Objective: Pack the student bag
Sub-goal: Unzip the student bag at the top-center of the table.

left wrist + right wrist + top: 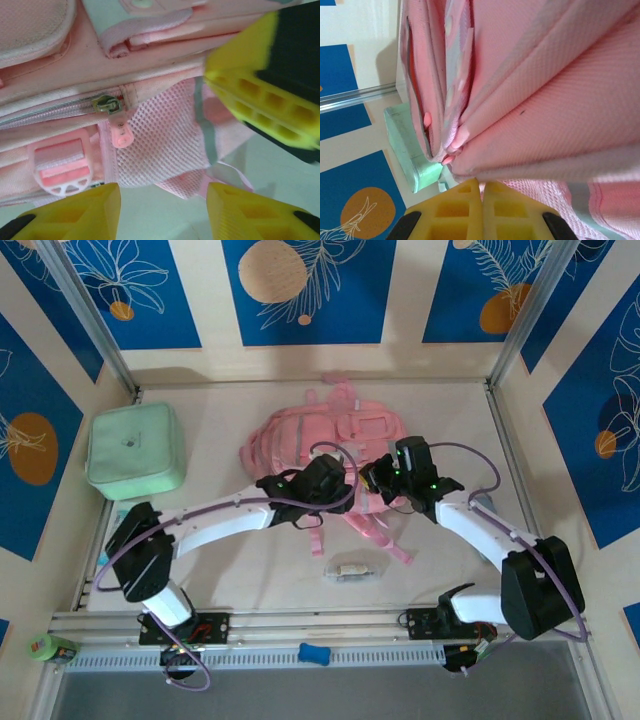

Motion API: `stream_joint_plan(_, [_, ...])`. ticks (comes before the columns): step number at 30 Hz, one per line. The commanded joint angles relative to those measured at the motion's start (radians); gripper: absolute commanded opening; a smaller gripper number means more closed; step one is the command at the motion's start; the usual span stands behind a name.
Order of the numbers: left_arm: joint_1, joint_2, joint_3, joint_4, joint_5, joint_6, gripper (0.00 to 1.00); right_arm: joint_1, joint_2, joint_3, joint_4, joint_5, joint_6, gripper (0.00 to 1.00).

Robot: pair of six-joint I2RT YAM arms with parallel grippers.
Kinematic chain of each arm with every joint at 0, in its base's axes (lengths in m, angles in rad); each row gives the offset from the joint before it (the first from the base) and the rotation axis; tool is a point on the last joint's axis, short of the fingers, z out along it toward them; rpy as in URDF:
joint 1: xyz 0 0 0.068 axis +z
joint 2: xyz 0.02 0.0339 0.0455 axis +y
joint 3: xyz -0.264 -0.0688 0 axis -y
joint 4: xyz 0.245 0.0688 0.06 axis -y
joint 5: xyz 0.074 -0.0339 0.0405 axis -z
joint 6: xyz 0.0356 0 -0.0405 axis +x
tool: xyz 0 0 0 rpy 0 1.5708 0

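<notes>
From high at the near edge, I look down over the whole table (250, 580); my two wrist cameras sit close against the student bag (300, 435), both sharing its pink fabric.

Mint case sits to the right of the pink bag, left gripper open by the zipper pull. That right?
One thing is off: the mint case sits to the left of the student bag, on the left arm's side, as the top external view shows. The rest holds: the left gripper is open by the zipper pull.
</notes>
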Motion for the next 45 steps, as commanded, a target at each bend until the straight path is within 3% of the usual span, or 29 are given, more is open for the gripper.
stream_joint_plan(1, [0.001, 0.054, 0.065, -0.051, -0.075, 0.035, 0.48, 0.000, -0.056, 0.001, 0.024, -0.012, 0.012, 0.00])
stream_joint_plan(10, [0.003, 0.146, 0.159, -0.147, -0.144, 0.042, 0.46, -0.008, -0.047, -0.006, 0.033, -0.027, 0.010, 0.00])
stream_joint_plan(16, [0.013, 0.104, 0.069, -0.108, -0.139, 0.005, 0.46, -0.019, 0.000, -0.022, -0.017, -0.072, 0.007, 0.00])
stream_joint_plan(20, [0.027, 0.066, 0.008, -0.075, -0.147, -0.013, 0.46, 0.011, 0.053, -0.046, 0.008, -0.076, 0.046, 0.32])
stream_joint_plan(22, [0.035, 0.056, -0.010, -0.076, -0.157, -0.028, 0.45, 0.024, 0.087, -0.041, 0.019, -0.081, 0.064, 0.43])
stream_joint_plan(25, [0.042, 0.035, -0.045, -0.053, -0.159, -0.048, 0.45, 0.047, 0.141, -0.012, 0.019, -0.048, 0.065, 0.54])
stream_joint_plan(27, [0.047, 0.029, -0.055, -0.037, -0.149, -0.051, 0.45, 0.044, 0.194, 0.011, 0.026, -0.044, 0.061, 0.57])
stream_joint_plan(33, [0.053, 0.027, -0.054, -0.046, -0.150, -0.054, 0.45, 0.048, 0.317, 0.093, 0.030, -0.032, 0.051, 0.54])
stream_joint_plan(38, [0.058, 0.018, -0.059, -0.045, -0.138, -0.057, 0.45, 0.042, 0.352, 0.090, 0.055, -0.006, 0.063, 0.34])
stream_joint_plan(45, [0.056, -0.004, -0.056, -0.018, -0.070, -0.069, 0.44, 0.043, 0.263, 0.053, 0.103, -0.013, 0.092, 0.04])
